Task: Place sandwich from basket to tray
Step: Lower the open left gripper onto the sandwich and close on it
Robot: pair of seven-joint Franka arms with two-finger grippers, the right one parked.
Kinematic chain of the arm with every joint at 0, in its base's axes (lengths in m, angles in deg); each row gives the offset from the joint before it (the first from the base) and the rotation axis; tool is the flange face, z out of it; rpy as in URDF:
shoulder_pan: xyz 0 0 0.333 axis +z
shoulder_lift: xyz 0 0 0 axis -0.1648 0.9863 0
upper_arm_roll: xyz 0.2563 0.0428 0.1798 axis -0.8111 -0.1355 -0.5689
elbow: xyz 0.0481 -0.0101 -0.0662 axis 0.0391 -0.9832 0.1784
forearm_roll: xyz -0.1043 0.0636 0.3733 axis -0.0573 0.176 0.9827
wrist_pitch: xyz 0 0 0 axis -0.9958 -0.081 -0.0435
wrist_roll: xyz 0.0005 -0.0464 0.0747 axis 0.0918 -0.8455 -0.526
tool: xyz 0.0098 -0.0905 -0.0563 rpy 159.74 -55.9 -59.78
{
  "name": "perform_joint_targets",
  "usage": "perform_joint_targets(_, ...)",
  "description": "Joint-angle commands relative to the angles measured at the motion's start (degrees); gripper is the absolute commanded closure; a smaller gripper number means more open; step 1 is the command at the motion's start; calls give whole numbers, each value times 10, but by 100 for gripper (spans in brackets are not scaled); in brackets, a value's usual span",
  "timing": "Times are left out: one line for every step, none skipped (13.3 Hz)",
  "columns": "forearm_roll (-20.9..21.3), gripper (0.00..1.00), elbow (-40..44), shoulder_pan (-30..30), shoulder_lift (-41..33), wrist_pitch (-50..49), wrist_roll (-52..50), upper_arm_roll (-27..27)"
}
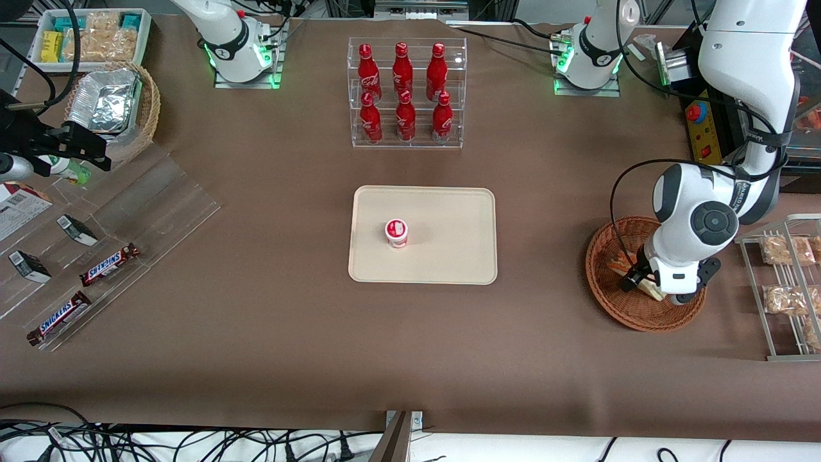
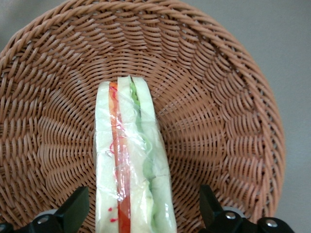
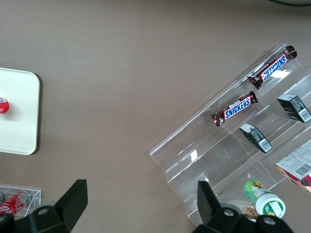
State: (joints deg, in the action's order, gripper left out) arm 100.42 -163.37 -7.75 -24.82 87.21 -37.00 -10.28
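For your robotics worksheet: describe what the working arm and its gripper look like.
The working arm has glossy white rounded segments with dark grey joint bands and a round dark cap; a black cable loops alongside. Its gripper, over the basket, has a white body with black fingers, open.

- My left arm bends over from its base at the working end, the wrist pointing down.
- My gripper (image 1: 643, 281) hangs over the basket (image 1: 616, 305).
- My jaws stand spread wide, one finger (image 2: 73, 211) on each side of the sandwich (image 2: 130, 165), neither touching it.
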Motion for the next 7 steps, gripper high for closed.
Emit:
perform_joint_targets(34,18,-4,5,8,7,-10,-1)
perform_joint_targets(34,65,-4,11,8,5,-8,0)
perform_joint_targets(34,99,-4,12,8,5,-3,0)
perform_joint_targets(34,100,-3,12,8,5,-4,0)
perform_joint_targets(34,100,-3,11,7,5,-4,0)
perform_joint_targets(34,100,-1,12,3,1,-2,0)
perform_joint_targets(34,100,3,12,-1,-15,0,0)
